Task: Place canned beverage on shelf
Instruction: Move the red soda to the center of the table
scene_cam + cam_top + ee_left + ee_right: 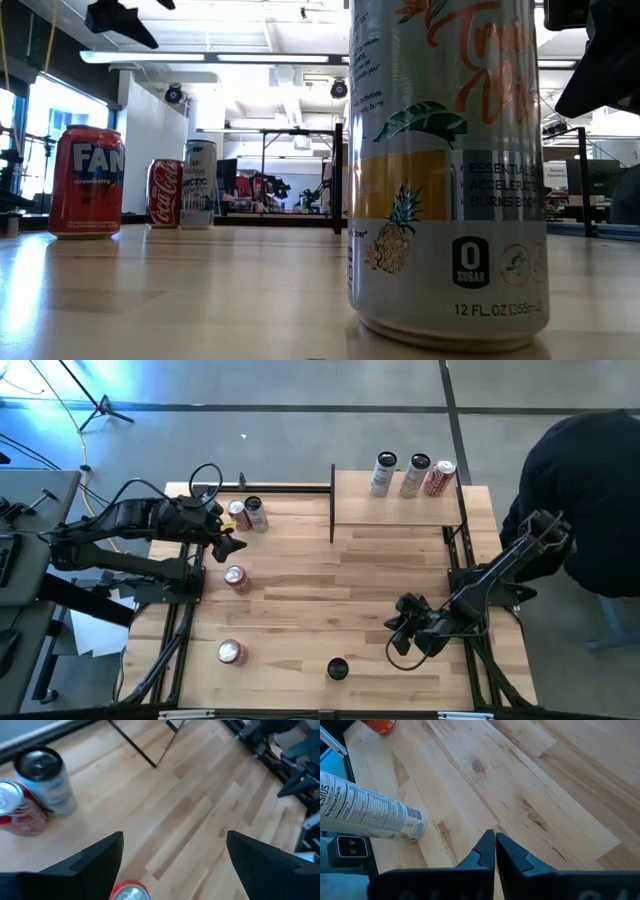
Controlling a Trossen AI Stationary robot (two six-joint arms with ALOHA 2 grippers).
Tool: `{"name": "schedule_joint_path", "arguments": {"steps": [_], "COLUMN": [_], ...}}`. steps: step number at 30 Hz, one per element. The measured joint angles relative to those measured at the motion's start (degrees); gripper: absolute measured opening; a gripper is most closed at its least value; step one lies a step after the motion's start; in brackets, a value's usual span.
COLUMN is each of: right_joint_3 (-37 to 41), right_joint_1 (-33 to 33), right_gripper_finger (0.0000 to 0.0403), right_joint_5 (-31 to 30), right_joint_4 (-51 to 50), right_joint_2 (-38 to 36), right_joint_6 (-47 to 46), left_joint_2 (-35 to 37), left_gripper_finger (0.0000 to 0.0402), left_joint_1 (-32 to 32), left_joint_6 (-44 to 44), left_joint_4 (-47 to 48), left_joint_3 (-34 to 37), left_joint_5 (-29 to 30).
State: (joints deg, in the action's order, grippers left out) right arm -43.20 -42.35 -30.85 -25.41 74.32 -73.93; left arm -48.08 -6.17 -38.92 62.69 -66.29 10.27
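**Left arm lining up on next can, nothing gripped yet**

Nearest the low camera, a tall pineapple-print can (447, 170) is standing on the near edge of the bench (330, 595), filling most of that view; in the high view it is showing as a dark top at near centre (338, 669).

Left gripper (226, 537) is hovering at the far-left of the bench, jaws spread and empty. Its wrist view is looking down between the fingers (95, 860) at a red can top (129, 891) directly below, probably the red can in mid-left (237, 579). Just beside the gripper, a red cola can (238, 514) and a grey can (255, 513) are standing touching each other.

Right gripper (404, 628) is parking near-right, jaws clenched on nothing.

The shelf (395, 510) is sitting at far right, already carrying three cans (412, 474) in a row on the far edge. Another red can (231, 652) is waiting near-left.

Step, as I read it: reach/align phase for the next pick, no grasp made.

Next move is calling for:
- dropping straight down so the jaws are straddling the red can's body
- staying clear of the cola/grey pair just beside
- closing, lifting, carrying right to free board on the shelf, near side of the row
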Motion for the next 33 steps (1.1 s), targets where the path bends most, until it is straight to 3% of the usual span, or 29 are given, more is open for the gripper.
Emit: {"name": "schedule_joint_path", "arguments": {"steps": [8, 17, 28, 33], "right_joint_3": [0.0, 0.0, 0.0, 0.0], "right_joint_1": [0.0, -0.02, -0.01, -0.01], "right_gripper_finger": [0.0, 0.0, 0.0, 0.0], "right_joint_5": [0.02, 0.0, 0.0, 0.0], "right_joint_4": [0.0, -0.01, -0.01, -0.01], "right_joint_2": [0.0, 0.0, 0.0, 0.0], "right_joint_6": [0.0, 0.0, 0.0, 0.0], "left_joint_2": [-0.34, 0.1, 2.31, 1.08], "left_gripper_finger": [0.0335, 0.0335, 0.0333, 0.0306], "left_joint_1": [-0.09, 1.49, 5.88, 8.13], "left_joint_6": [-5.59, -11.85, -11.48, -9.97], "left_joint_4": [0.68, 2.1, -0.43, -1.18], "left_joint_3": [-0.01, -0.01, -0.03, -0.03], "left_joint_5": [7.21, 7.3, 7.9, 8.29]}}
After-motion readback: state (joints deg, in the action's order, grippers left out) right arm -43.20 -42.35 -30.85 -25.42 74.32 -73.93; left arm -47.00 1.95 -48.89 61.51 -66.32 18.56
